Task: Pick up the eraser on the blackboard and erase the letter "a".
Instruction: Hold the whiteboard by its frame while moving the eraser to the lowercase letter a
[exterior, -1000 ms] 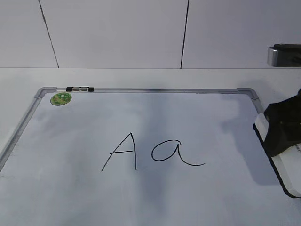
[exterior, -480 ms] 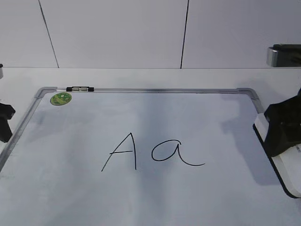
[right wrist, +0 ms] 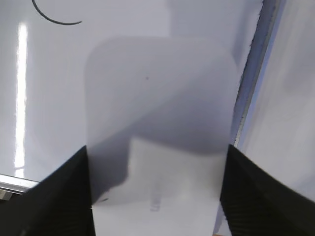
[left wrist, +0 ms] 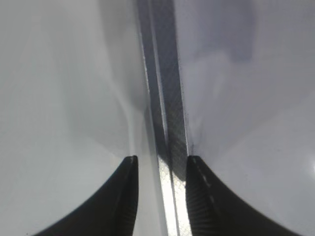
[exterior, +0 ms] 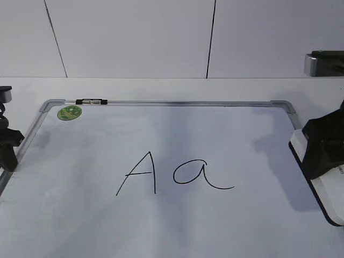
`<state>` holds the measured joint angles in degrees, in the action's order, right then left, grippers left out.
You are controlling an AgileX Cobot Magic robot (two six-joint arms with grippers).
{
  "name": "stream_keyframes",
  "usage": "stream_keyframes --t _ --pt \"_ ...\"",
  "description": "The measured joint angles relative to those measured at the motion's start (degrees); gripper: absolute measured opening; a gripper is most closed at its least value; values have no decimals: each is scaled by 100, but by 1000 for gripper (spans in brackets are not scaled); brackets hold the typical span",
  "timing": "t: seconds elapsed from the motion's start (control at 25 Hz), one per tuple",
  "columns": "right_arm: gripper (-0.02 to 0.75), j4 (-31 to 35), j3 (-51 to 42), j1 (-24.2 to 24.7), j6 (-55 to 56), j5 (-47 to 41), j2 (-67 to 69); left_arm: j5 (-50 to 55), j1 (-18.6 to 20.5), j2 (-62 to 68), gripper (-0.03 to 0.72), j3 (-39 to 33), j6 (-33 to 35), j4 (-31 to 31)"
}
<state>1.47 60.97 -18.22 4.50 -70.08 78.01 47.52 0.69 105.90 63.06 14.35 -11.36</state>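
Observation:
The blackboard (exterior: 215,134) lies flat, with a capital "A" (exterior: 141,173) and the letter "a" (exterior: 193,173) in black near its middle. The white eraser (exterior: 330,200) is held up over the board's right edge. My right gripper (exterior: 322,148) sits over its far end. In the right wrist view the jaws (right wrist: 156,148) press both long sides of the eraser (right wrist: 157,98), and a curved black stroke (right wrist: 56,22) shows at top left. My left gripper (exterior: 8,148) is open and empty at the board's left edge. In the left wrist view its fingers (left wrist: 161,160) straddle the grey frame (left wrist: 165,98).
A round green sticker (exterior: 69,113) and a small black clip (exterior: 91,101) sit at the board's far left corner. A grey and black part of my right arm shows at the back right. A white panelled wall rises behind the table.
My left gripper has come into view at the left edge and moved a little right and down along the frame. The right gripper and eraser have not moved.

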Motion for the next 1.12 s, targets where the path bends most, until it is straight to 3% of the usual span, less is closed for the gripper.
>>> stream_keyframes --t 0.32,0.56,1.12 --pt "556 0 3 0 -34 0 0 -12 0 125 166 34 9 -48" --pt "556 0 3 0 -56 0 0 -2 12 125 64 43 9 -69" --pt "555 0 3 -34 -156 -8 0 -2 12 125 46 43 -36 -100"
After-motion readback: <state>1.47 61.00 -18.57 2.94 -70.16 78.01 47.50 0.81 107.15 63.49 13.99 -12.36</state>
